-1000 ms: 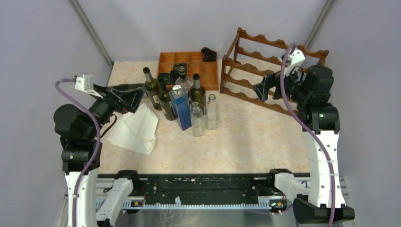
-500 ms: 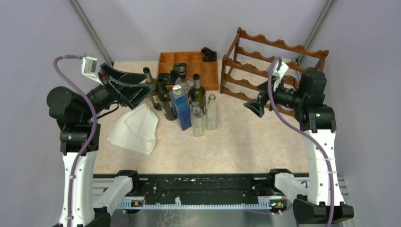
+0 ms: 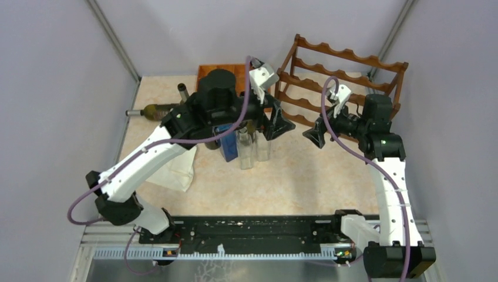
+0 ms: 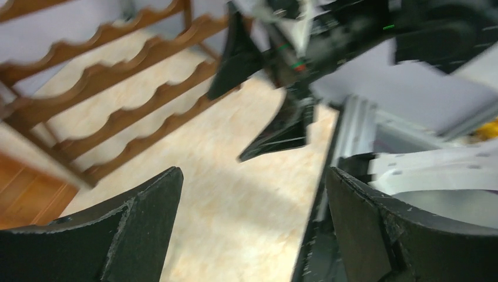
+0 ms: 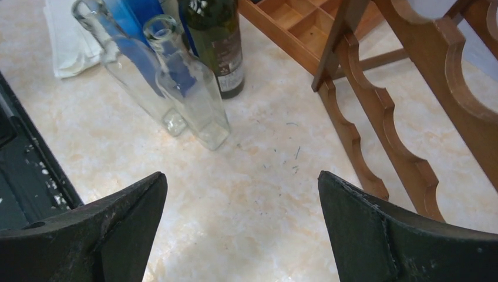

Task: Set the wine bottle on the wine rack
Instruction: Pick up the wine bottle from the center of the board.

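The reddish-brown wine rack [image 3: 343, 79] stands at the back right and holds no bottles; it also shows in the right wrist view [image 5: 405, 100] and the left wrist view [image 4: 111, 88]. A dark green wine bottle [image 5: 218, 47] stands by two clear bottles [image 5: 194, 94]. Another green bottle [image 3: 154, 110] lies on its side at the far left. My left gripper [image 3: 276, 123] [image 4: 252, 170] is open and empty, reaching over the bottle cluster towards the rack. My right gripper [image 3: 316, 133] [image 5: 241, 174] is open and empty, in front of the rack and facing the left one.
A blue bottle [image 3: 227, 144] and a clear bottle [image 3: 245, 151] stand mid-table. A white cloth [image 3: 179, 170] lies at the left. The flat orange compartment tray [image 3: 218, 71] sits behind the bottles. My left arm hides much of the cluster from above.
My left arm has swung from the left edge across to the middle, over the bottles. A green bottle now lies on its side at the left. My right gripper has moved lower.
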Tool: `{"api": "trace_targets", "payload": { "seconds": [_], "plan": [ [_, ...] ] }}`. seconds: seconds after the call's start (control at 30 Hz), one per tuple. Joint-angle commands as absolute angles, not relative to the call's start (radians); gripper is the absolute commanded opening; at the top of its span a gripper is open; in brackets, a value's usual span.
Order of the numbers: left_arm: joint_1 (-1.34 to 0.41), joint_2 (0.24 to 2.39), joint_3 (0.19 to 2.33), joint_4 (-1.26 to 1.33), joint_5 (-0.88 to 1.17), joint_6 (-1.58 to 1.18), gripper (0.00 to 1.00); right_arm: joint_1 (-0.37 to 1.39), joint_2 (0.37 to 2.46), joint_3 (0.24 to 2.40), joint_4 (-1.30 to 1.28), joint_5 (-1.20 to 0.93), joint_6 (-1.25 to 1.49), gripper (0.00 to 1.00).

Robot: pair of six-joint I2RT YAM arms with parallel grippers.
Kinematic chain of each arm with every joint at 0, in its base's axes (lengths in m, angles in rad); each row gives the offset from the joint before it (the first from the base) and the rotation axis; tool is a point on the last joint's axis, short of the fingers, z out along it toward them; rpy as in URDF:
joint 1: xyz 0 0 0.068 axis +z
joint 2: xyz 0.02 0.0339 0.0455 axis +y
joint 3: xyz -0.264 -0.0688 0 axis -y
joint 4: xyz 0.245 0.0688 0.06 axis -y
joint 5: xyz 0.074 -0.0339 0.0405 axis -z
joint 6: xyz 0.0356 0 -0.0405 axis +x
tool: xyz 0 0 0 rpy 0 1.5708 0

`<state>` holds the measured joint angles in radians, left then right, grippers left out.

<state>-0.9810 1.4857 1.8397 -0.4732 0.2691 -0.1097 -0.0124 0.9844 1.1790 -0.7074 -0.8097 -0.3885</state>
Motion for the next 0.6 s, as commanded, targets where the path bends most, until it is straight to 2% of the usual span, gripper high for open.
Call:
{"api": "trace_targets", "payload": {
  "seconds": [0.0, 0.23, 0.37, 0.57],
  "plan": [
    [-0.979, 1.519, 1.872, -0.581, 0.063, 0.014, 0.97, -0.031, 0.952, 1.080, -0.574, -0.768, -0.342, 0.99],
    [-0.979, 1.612, 1.856, -0.642, -0.145, 0.055, 0.94, -0.084, 0.927, 0.912, -0.437, -0.809, -0.277, 0.99],
    [-0.978, 1.678, 1.889, -0.698, -0.211, 0.073, 0.88, -0.113, 0.932, 0.834, -0.357, -0.847, -0.241, 0.99],
    [-0.977, 1.752, 1.893, -0.757, -0.307, 0.062, 0.83, -0.121, 0.947, 0.796, -0.335, -0.855, -0.245, 0.99]
  ]
}}
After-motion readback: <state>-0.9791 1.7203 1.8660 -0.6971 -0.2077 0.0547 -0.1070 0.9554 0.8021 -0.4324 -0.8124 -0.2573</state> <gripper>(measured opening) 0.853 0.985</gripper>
